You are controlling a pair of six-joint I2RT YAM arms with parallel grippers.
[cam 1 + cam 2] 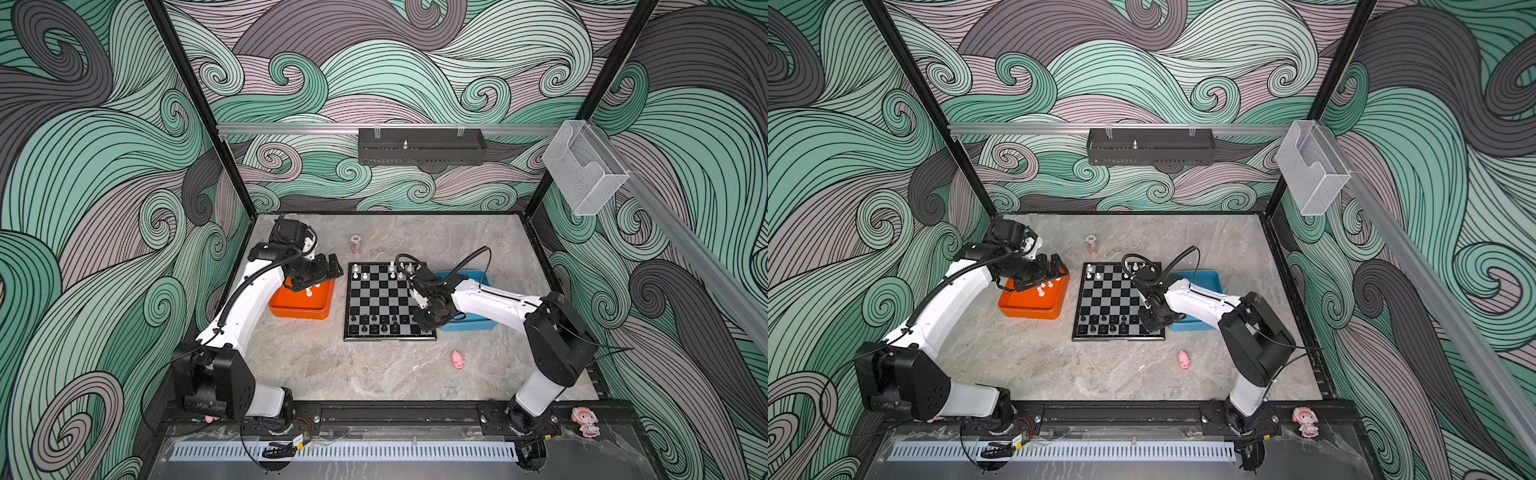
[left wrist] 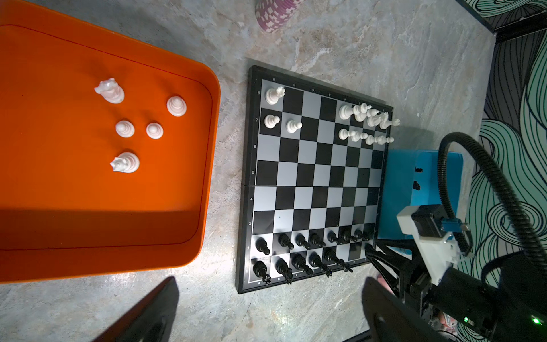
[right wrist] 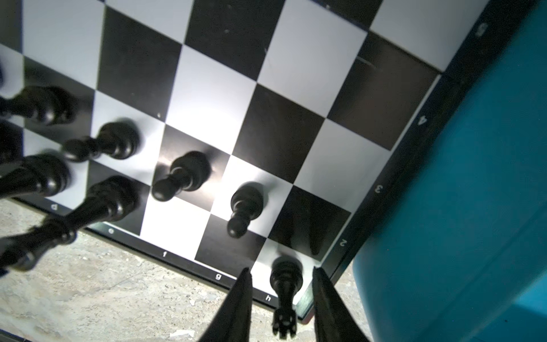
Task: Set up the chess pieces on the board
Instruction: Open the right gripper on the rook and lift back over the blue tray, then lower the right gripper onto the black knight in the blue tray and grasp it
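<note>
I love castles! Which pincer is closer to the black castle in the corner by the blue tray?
Right. The right pincer straddles the black castle, jaws either side, not touching it. The left pincer hangs open above the orange tray, across the board.

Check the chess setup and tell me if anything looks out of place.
Yes: the black pieces stand at the board's low-numbered end and the white pieces on rows 7 and 8, reversed from convention. A pink pig also lies nearby.
</note>
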